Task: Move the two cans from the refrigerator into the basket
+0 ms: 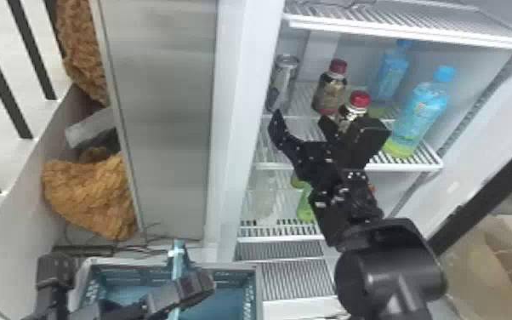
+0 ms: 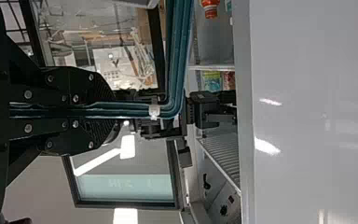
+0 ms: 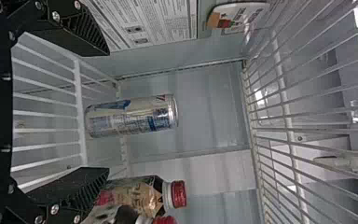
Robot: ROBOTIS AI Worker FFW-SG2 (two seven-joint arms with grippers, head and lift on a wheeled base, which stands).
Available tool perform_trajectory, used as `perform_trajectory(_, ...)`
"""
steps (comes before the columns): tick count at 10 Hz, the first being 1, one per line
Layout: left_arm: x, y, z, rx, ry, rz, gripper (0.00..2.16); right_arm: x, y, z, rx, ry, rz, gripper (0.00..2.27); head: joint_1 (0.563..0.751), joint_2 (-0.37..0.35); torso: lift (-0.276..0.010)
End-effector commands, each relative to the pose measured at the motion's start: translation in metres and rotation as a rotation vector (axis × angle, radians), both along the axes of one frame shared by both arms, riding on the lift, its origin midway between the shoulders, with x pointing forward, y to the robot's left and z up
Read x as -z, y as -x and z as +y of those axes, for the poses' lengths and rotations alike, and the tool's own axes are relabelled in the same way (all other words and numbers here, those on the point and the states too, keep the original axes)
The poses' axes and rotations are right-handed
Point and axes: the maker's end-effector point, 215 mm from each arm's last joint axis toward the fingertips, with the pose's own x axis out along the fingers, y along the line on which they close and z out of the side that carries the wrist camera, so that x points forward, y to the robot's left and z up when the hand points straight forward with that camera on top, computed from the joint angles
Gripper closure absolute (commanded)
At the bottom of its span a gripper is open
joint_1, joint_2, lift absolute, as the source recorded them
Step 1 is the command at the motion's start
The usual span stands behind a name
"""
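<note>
- Basket: before the refrigerator, left of its shelves.
- Can: upright on the shelf, at its left.
- Centre bottles: right of the can, one behind the other.
- Outer bottles: farther right, likewise one behind the other.

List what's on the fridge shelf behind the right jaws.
On the shelf: a silver can, two red-capped bottles, two blue-capped bottles. The right gripper, jaws open, covers the nearer red-capped bottle's lower part; anything behind it is hidden.
</note>
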Motion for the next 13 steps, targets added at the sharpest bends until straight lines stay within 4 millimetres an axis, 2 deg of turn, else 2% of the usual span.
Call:
perform_trajectory(1,0.000,0.000,0.000,0.001,-0.001,0.001,1.19,0.002,-0.013,0.000,0.007,0.002,0.000,0.17,0.695,-0.195,-0.031)
perform_trajectory(5,0.000,-0.001,-0.002,0.007,-0.001,-0.001,1.19,0.005,-0.042,0.015,-0.002,0.019,0.009,0.17,0.695,-0.182,-0.031)
perform_trajectory(13,-0.001,-0.004,-0.004,0.017,0.000,-0.005,1.19,0.003,-0.089,0.015,0.012,0.072,0.031,0.17,0.695,-0.164,-0.031)
